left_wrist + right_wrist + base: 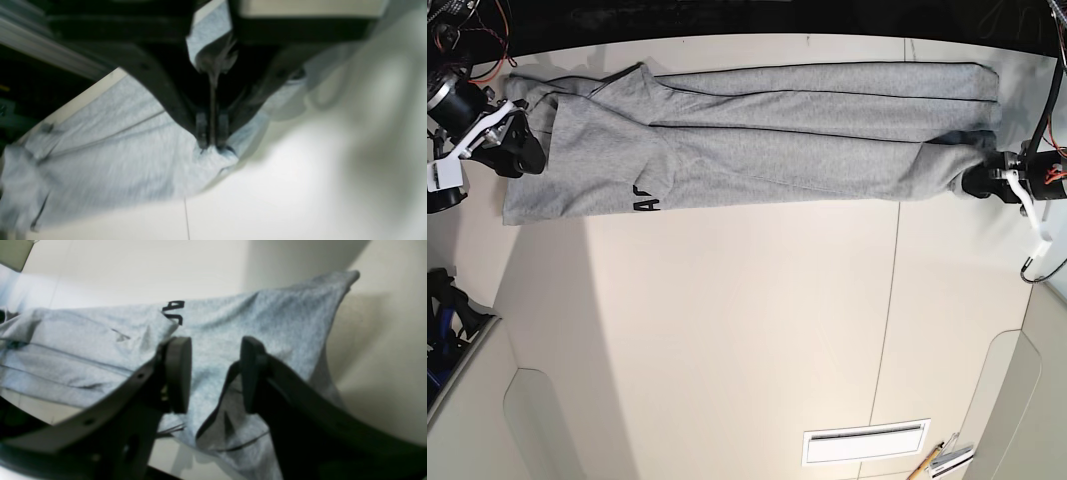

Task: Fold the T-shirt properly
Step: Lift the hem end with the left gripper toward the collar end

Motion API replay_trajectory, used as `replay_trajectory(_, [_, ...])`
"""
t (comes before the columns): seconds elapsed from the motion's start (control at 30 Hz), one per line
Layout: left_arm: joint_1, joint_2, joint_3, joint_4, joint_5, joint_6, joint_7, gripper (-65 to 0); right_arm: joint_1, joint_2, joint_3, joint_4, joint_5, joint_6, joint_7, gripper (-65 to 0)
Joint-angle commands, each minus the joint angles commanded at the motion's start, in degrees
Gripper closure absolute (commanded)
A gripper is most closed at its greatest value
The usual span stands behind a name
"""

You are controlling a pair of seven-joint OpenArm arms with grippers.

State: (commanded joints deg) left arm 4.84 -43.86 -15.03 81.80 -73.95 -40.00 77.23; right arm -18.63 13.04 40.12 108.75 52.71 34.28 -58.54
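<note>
The grey T-shirt (777, 130) lies folded into a long band across the far side of the table. Black lettering (645, 198) shows at its lower left edge and in the right wrist view (174, 316). My left gripper (969, 181) is at the band's right end. In the left wrist view it (212, 143) is shut on a bunched edge of the shirt (110, 150). My right gripper (522, 146) is at the band's left end. In the right wrist view it (215, 376) is open, its pads (180, 373) apart over the shirt (267, 313).
The white table (727, 330) has a seam line running down its right half. A white slotted plate (865, 442) and a few small tools (945, 460) lie near the front right. The table's far edge runs just behind the shirt. Cables hang at both sides.
</note>
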Motion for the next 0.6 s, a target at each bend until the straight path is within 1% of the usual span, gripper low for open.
replay_trajectory(0.17, [4.9,-0.2,0.0,1.9,0.1,0.0,0.9,0.0,0.0,0.0,0.0,0.0,-0.2,0.0,0.0,-24.2])
replay_trajectory(0.33, [8.7,-0.2,-0.1,1.9,3.1,0.0,1.0,0.0,0.0,0.4,0.0,0.0,-0.2,0.0,0.0,-24.2])
replay_trajectory(0.47, [9.8,-0.1,-0.1,1.9,5.9,0.0,0.5,0.0,0.0,0.4,0.0,0.0,-1.3,0.0,0.1,-24.2])
replay_trajectory(0.5, [9.8,-0.1,-0.1,1.9,5.9,0.0,0.5,-4.7,0.0,0.4,0.0,0.0,-1.5,0.0,0.1,-24.3])
replay_trajectory(0.53, [9.8,-0.1,-0.1,1.9,5.9,0.0,0.5,-11.8,0.0,0.4,0.0,0.0,-1.5,0.0,0.1,-26.1])
replay_trajectory(0.6, [9.8,-0.1,-0.1,1.9,5.9,0.0,-0.3,-26.8,0.0,0.4,0.0,0.0,-1.2,0.0,0.1,-35.5])
